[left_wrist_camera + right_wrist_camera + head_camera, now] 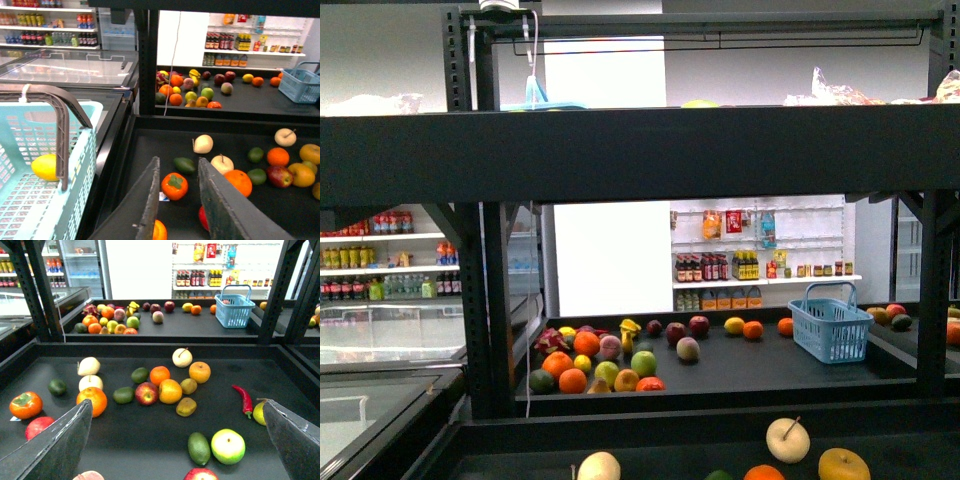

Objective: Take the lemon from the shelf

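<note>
Left wrist view shows the bright yellow, smooth oval lemon (45, 166) lying inside the turquoise plastic mesh basket (75, 190) with the brown handle, well apart from the black metal shelf (150, 145) and its dark flat deck of mixed fruit, so the pick looks done or nearly so. The left gripper (178, 161) hangs over that deck with its two dark flat fingers spread and nothing between them; an orange persimmon (174, 185) lies on the deck beneath. The right gripper (176, 405) is spread wide too and empty above the fruit. As a judgement, the lemon is light and firm, with a waxy rind that may slip and an oval form that will roll, so it is best taken across its broad middle, not by the tapered ends, with moderate squeeze to spare the skin
</note>
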Motion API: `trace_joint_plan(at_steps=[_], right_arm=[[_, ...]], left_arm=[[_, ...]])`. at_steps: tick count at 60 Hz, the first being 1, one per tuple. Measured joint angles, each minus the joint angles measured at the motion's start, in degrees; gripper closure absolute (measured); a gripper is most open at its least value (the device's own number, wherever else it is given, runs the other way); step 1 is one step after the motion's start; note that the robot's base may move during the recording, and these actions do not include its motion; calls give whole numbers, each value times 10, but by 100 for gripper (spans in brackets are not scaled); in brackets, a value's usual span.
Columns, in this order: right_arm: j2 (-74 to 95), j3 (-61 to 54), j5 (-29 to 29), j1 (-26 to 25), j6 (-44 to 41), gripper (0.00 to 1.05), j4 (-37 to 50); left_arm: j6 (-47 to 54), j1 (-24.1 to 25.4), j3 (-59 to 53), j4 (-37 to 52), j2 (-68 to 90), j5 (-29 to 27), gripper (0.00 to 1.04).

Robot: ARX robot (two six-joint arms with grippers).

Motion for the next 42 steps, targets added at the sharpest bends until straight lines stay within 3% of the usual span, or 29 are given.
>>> trace_joint_plan(at_steps=[7, 42], right_arm=[[0, 0, 0, 0, 0, 2, 0], [0, 0, 0, 0, 0, 2, 0]], left_arm=[[2, -6, -46, 15, -31, -12, 102], [5, -8, -161, 51, -108, -11, 102]])
